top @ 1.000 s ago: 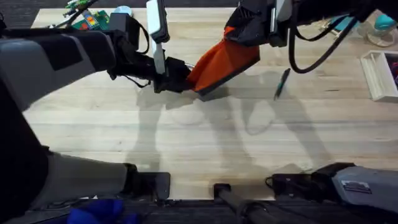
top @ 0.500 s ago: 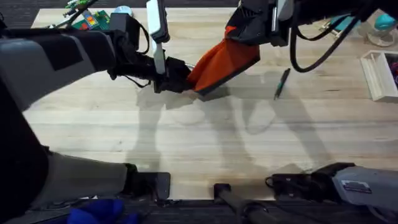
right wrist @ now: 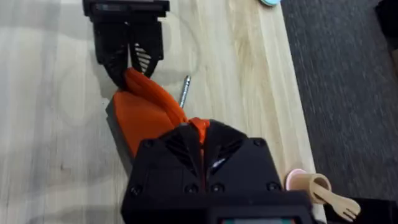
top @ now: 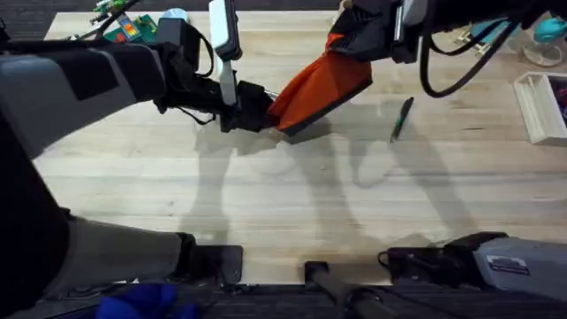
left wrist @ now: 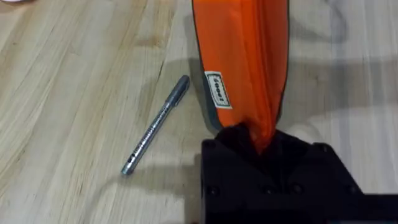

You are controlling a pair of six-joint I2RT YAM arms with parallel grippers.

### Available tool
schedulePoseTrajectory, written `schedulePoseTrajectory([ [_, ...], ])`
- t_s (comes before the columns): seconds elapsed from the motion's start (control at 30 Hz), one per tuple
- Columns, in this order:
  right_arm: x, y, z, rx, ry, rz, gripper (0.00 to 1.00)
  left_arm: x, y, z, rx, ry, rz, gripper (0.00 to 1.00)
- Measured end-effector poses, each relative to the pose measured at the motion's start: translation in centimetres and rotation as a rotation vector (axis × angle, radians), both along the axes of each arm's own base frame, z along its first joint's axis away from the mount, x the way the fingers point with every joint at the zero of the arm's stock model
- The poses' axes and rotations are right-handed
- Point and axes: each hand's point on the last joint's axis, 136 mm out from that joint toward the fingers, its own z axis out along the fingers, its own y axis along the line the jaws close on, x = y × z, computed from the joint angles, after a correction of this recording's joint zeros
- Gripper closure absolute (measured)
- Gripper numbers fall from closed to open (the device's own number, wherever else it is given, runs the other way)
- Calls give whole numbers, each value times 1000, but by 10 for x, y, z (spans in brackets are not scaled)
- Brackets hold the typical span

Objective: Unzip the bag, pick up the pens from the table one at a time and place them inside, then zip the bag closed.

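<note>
The orange bag [top: 314,87] is stretched in the air between both grippers, low end to the left, high end to the right. My left gripper [top: 255,112] is shut on its low end, and the left wrist view shows the fabric [left wrist: 242,56] pinched in the jaws. My right gripper [top: 344,37] is shut on the upper end [right wrist: 146,109], close to the zipper line. On the table just beside the bag lies the silver pen [left wrist: 155,124], also visible from the right wrist [right wrist: 185,91]. The dark pen [top: 401,118] rests on the table to the right of the bag.
A white tray [top: 540,106] sits at the right edge. Colourful clutter [top: 124,27] lies at the far left corner and a teal object [top: 545,31] at the far right. A wooden spoon and small pink cup [right wrist: 311,186] lie by the table's edge, with dark carpet beyond.
My right gripper has shifted slightly right and up, pulling the bag's upper end with it. The left gripper and both pens have stayed put.
</note>
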Motion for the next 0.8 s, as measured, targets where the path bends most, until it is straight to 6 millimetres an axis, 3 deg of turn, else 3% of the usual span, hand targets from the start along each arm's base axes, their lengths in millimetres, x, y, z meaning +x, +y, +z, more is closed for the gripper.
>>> schedulePoseTrajectory([
  [0.37,6,-11,4,20,-3,-27,970,2,-1,2,0,-9,-2,959],
  [0.47,7,-12,23,49,-62,-22,971,1,5,-6,49,4,14,959],
  [0.63,-4,-13,79,108,-206,1,972,2,8,-12,83,9,21,959],
  [0.8,-9,-12,82,114,-198,11,972,2,8,-12,84,9,21,959],
])
